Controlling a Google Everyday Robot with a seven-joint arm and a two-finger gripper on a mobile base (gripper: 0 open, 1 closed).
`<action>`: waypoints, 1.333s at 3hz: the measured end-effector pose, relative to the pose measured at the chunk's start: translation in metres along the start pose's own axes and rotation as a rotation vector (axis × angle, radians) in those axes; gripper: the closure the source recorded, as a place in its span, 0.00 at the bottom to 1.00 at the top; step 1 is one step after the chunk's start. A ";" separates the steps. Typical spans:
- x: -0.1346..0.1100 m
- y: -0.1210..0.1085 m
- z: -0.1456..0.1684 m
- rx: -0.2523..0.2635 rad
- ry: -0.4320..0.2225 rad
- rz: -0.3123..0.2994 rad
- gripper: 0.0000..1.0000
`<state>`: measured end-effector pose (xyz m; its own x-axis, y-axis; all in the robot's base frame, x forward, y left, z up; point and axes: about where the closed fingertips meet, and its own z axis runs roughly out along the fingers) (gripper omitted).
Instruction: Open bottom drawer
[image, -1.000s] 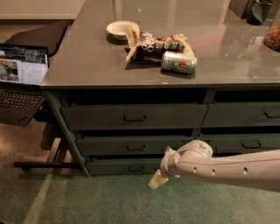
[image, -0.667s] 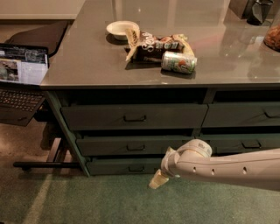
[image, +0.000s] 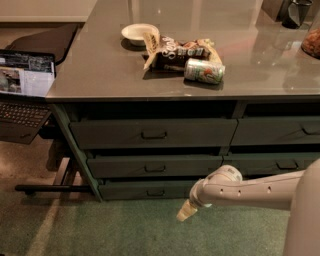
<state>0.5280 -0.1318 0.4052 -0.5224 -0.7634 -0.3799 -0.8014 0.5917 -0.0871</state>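
Note:
The bottom drawer (image: 145, 190) is the slimmest dark green front at the foot of the left stack, with a small dark handle (image: 155, 192) at its centre. It sits pulled out a little, about like the two drawers above it. My gripper (image: 184, 213) hangs low over the green carpet, just in front of and below the drawer's right part. It is not touching the handle. The white arm (image: 250, 189) reaches in from the right.
Middle drawer (image: 155, 166) and top drawer (image: 152, 133) stack above. The right-hand stack (image: 280, 132) adjoins. On the grey counter (image: 100, 75) are a white bowl (image: 139, 33), a snack bag (image: 177, 50) and a can (image: 204, 71). A laptop (image: 22, 95) stands on the left.

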 end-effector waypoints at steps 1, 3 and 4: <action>0.032 -0.006 0.033 -0.035 0.014 0.077 0.00; 0.067 -0.010 0.112 -0.113 -0.156 0.232 0.00; 0.079 -0.012 0.141 -0.175 -0.277 0.361 0.00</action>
<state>0.5370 -0.1629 0.2466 -0.6974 -0.4059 -0.5906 -0.6331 0.7351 0.2424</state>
